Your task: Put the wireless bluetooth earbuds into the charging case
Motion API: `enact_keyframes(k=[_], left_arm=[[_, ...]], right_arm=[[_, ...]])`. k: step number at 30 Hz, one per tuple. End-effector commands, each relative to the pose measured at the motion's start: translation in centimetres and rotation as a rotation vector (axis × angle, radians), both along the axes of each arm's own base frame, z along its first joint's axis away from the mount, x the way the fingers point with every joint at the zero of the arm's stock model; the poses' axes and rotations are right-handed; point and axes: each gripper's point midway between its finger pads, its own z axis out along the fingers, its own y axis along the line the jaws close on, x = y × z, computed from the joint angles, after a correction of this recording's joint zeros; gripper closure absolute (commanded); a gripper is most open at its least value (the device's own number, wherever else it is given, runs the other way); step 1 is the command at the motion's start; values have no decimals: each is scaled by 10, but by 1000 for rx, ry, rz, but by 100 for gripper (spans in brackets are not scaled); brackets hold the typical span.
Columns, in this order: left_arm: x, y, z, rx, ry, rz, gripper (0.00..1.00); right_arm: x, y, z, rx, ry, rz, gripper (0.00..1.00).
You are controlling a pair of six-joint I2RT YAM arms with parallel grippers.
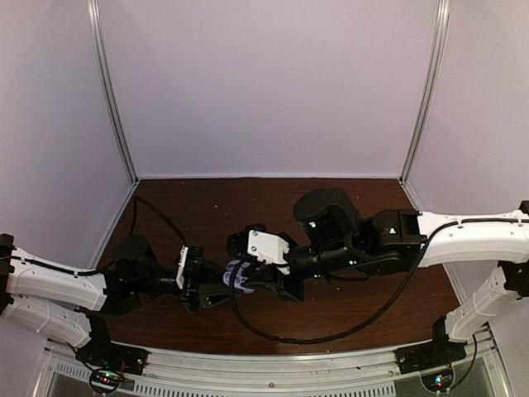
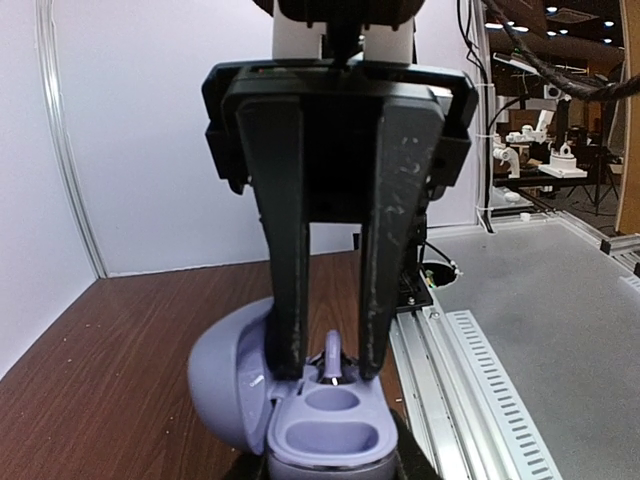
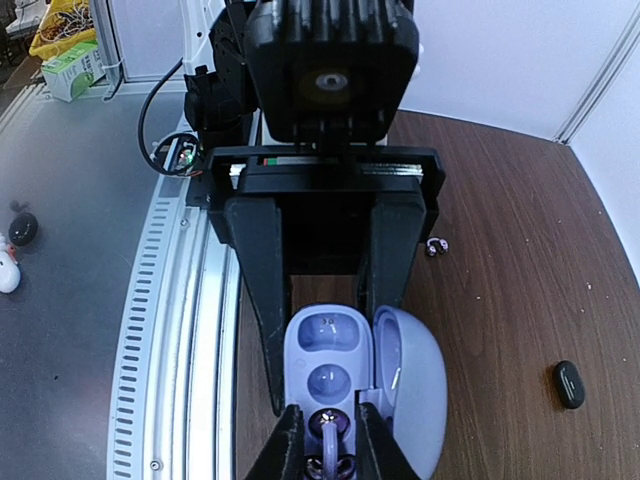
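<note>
Left gripper (image 3: 330,345) clamps the charging case (image 3: 400,390) while right gripper (image 3: 327,412), fingers (image 3: 290,440) barely parted around an upright earbud (image 2: 332,360), needs a square seating, then a straight lift

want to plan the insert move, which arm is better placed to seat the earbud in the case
Right. The right fingers straddle an earbud at one end of the open charging case, so a short push should seat it. The left fingers clamp the case and are better used steadying it.
</note>
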Motion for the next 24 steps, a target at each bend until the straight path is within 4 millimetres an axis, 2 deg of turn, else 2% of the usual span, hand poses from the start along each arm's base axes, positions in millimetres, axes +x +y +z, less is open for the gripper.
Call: enact_keyframes(k=[1,11,19,24], left_arm=[[-10,3,39,-132,-91,-31,100],[-10,2,39,-133,-94,-34,100],[-10,3,42,-139,-97,-30,100],[-10,4,44,-143,-98,-28,100]], right_arm=[[-2,-8,32,71,3,-19,81],[-1,-12,22,54,15,-37,88],[-2,-10,-2,-1,26,-28,100],[-6,-8,-18,-23,52,-8,100]])
